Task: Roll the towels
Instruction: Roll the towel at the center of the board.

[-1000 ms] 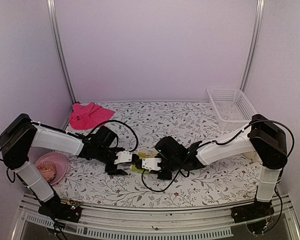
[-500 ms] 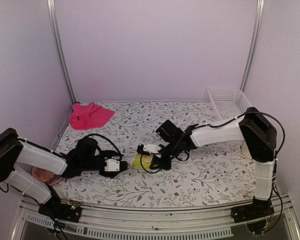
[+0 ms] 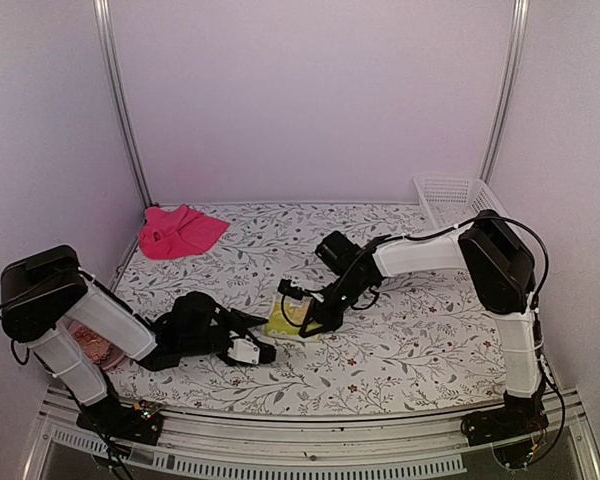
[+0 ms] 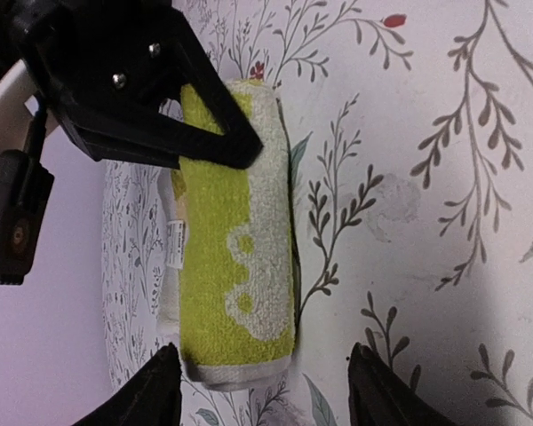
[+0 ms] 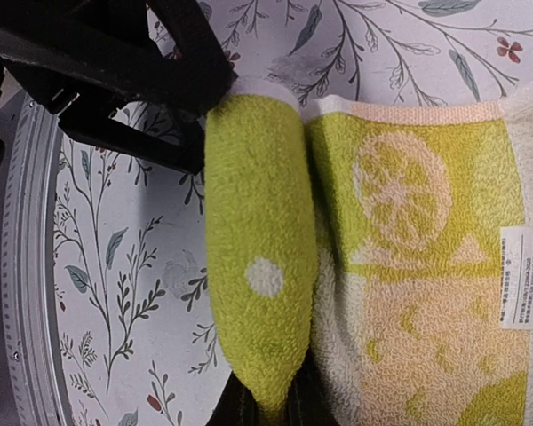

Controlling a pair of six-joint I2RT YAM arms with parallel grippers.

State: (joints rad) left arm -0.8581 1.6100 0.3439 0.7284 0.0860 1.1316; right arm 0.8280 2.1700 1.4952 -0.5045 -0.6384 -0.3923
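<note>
The yellow-green towel lies partly rolled near the table's front middle. In the right wrist view the rolled part lies beside the flat, lemon-printed part. My right gripper is shut on one end of the roll. My left gripper stands open just off the other end of the roll, with nothing between its fingertips. The pink towel lies crumpled at the back left, away from both grippers.
A pink bowl sits at the near left, partly hidden behind my left arm. A white slotted basket stands at the back right corner. The metal rail of the table's front edge runs close in front of the left gripper.
The two grippers, together at the towel a second ago, are still close together. My left gripper shifted only slightly, its jaws narrowing a little. My right gripper keeps hold of the roll.
</note>
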